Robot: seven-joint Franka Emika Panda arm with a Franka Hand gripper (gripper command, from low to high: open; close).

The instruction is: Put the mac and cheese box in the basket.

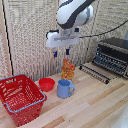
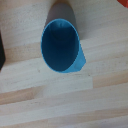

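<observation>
My gripping tool (image 1: 61, 52) hangs in the air with its two dark-tipped fingers apart and nothing between them. The mac and cheese carton (image 1: 68, 69), orange and yellow, stands upright on the wooden table just below and slightly to the exterior view's right of the fingers. The container (image 1: 21, 98), a red wire basket with a light blue rim, sits at the exterior view's left front. The wrist view shows the blue mug (image 2: 61, 46) from above; the carton is out of that view.
A blue mug (image 1: 64, 88) stands just in front of the carton. A small red bowl (image 1: 46, 84) sits between mug and basket. A toaster oven (image 1: 113, 56) with its door lowered stands at the exterior view's right. A woven screen backs the table.
</observation>
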